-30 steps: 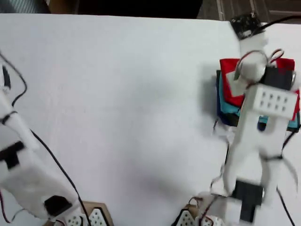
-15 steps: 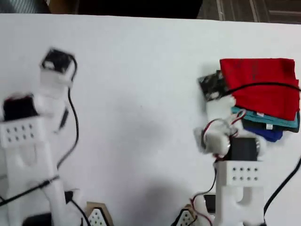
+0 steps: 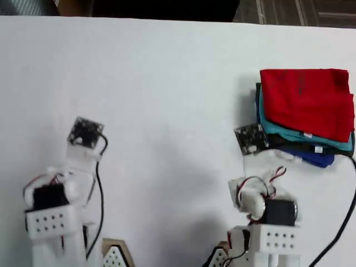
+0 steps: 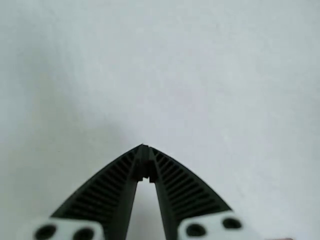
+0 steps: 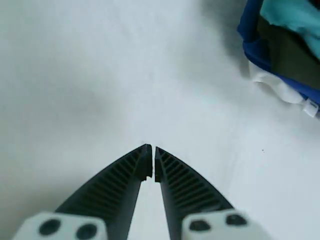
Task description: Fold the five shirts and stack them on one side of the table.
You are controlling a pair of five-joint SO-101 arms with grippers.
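**Shirts piled at the right, both arms drawn back**

Pile of folded shirts [image 3: 306, 114] on the right side of the tabletop [image 3: 167, 83]: red shirt [image 3: 307, 99] on top, teal [image 3: 277, 131] and blue [image 3: 318, 160] edges beneath. Left end effector [image 4: 145, 151] closed on nothing, over white tabletop. Right end effector [image 5: 152, 149] closed too, holding nothing, near the pile's corner.

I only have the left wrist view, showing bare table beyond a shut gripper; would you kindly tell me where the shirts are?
Observer: The stack of folded shirts sits on the right arm's side of the table.
Operator: Thank you. Which shirt is on top?
Observer: A red shirt lies on top.
Operator: Is the right gripper holding anything?
Observer: No, the right gripper is shut on nothing, over bare table near the stack.
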